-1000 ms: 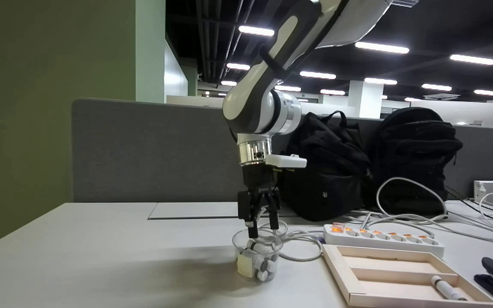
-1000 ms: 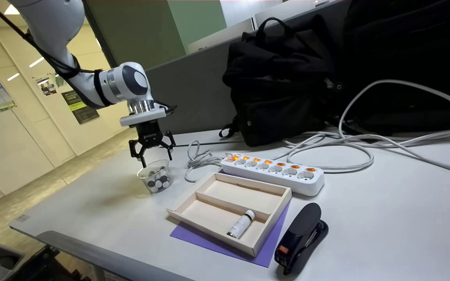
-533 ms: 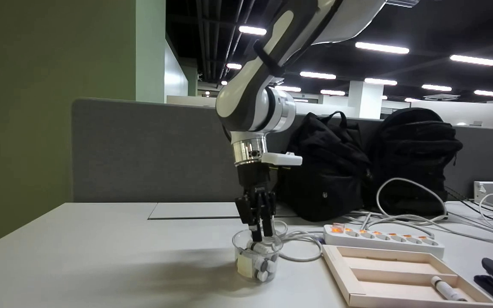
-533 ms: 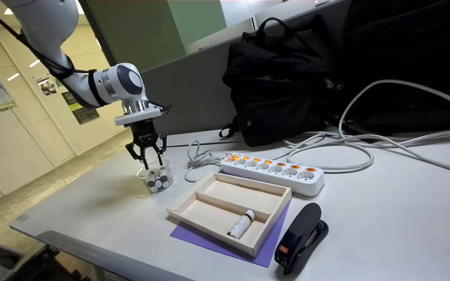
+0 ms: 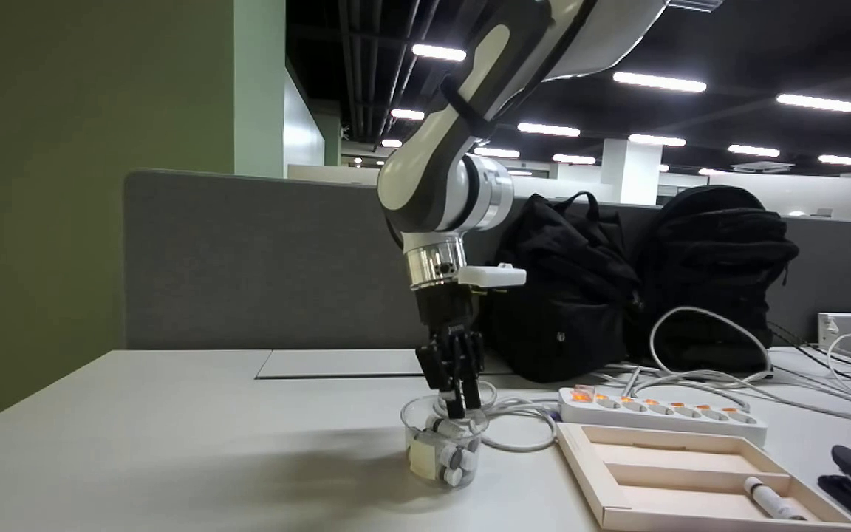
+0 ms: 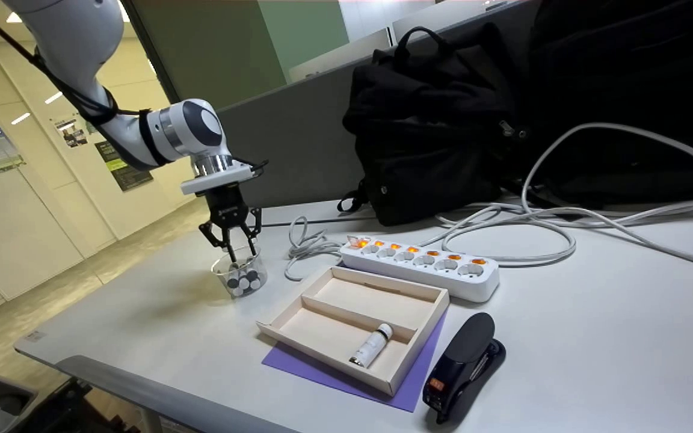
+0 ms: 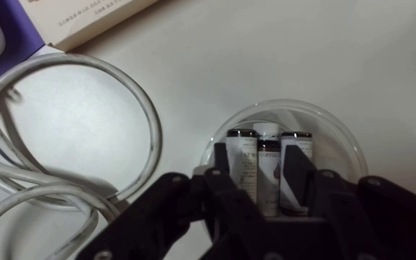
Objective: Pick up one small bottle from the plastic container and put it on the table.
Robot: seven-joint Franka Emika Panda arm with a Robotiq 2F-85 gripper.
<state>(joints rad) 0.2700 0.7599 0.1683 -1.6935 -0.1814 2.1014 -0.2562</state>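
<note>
In both exterior views the clear plastic container (image 5: 423, 459) stands on the pale table (image 5: 189, 451) with several small bottles in it. Seen from above in the wrist view, a left bottle (image 7: 242, 162), a middle bottle (image 7: 268, 166) with a white cap, and a right bottle (image 7: 303, 144) lie side by side within the container's round rim (image 7: 284, 103). My gripper (image 7: 258, 155) points down over them, its fingers partly closed with a gap between. One fingertip is beside the left bottle; the other covers part of the right one. Whether they touch any bottle I cannot tell.
A beige divided tray (image 6: 334, 311) on a purple sheet (image 6: 298, 364) holds a single bottle (image 6: 372, 345). Near it are a white power strip (image 6: 418, 267), coiled cables (image 7: 150, 119) close to the container, and a black stapler (image 6: 464, 367). Backpacks (image 5: 566, 295) lean against the grey partition (image 5: 263, 258).
My gripper's fingers have come closer together and sit slightly lower. The gripper shifted a little to one side but stayed over the container. The bottles and container look unmoved.
</note>
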